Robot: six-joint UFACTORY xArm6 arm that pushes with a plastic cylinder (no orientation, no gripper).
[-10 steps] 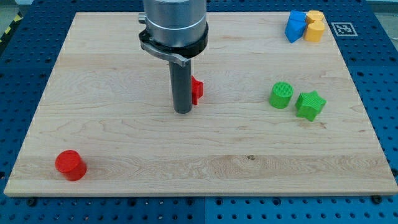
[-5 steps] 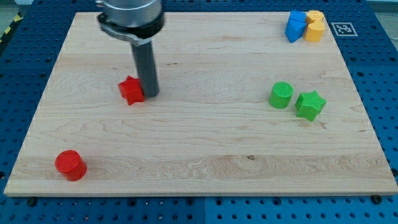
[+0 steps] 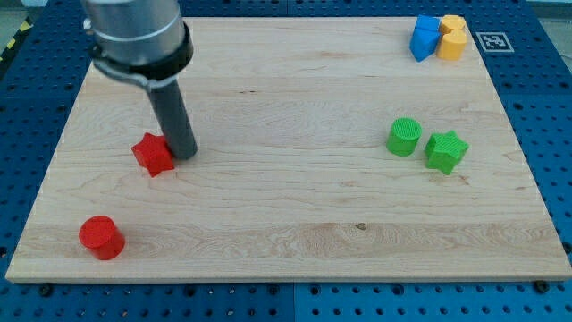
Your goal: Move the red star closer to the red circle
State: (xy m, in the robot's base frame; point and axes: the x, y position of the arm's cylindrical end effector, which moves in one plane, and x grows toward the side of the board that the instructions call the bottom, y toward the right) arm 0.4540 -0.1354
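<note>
The red star (image 3: 153,154) lies on the wooden board at the view's left, a little above the middle. My tip (image 3: 182,156) stands right against the star's right side, touching it. The red circle (image 3: 100,237) stands near the board's bottom left corner, below and left of the star, about a hand's width of bare wood apart from it.
A green circle (image 3: 404,137) and a green star (image 3: 445,150) sit side by side at the view's right. Two blue blocks (image 3: 424,38) and two yellow blocks (image 3: 452,38) are bunched in the top right corner. The board (image 3: 295,224) rests on a blue pegboard.
My tip has swept from the board's middle to the left and slightly down, pushing the red star ahead of it toward the red circle. The other blocks have not moved.
</note>
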